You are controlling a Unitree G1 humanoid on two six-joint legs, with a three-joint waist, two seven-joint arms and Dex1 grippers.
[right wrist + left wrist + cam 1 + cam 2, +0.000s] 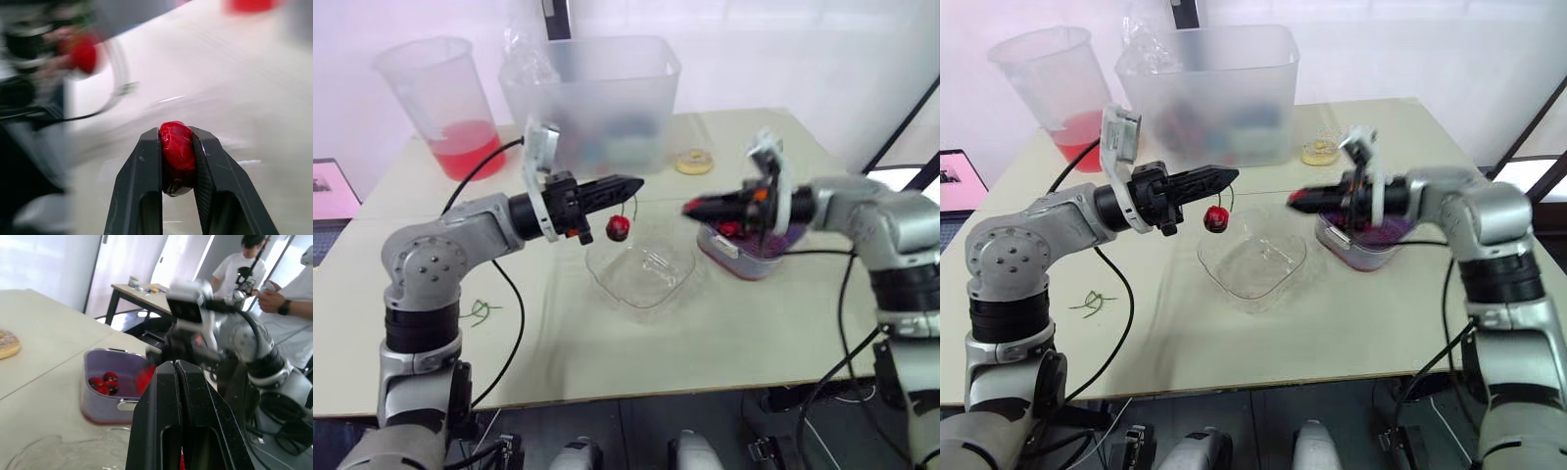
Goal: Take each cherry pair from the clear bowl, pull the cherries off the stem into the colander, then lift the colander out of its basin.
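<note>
Far left on the table (607,372): loose green stems (480,311), judged to be leftovers of finished pairs. Next, left gripper (631,183) raised over the clear bowl (646,294), fingers pressed together on a thin stem (633,203), with one hanging cherry (619,228) below the fingertips and above the bowl's left rim. Clear bowl apparently empty of fruit, so probably the last pair in hand. Further right, right gripper (690,208) clamped on a detached cherry (177,147), held in the air between the bowl and the colander (93,382), near the colander and not yet released. Inside the colander, seated in its basin (1359,260) on the table: several cherries (105,382) already deposited. Judged progress: most of the pulling done. Left to do: drop the detached cherry into the colander, strip the hanging cherry from the stem and drop it likewise, discard the stem, then grip the colander and lift it out of the basin. Colander not yet lifted.
</note>
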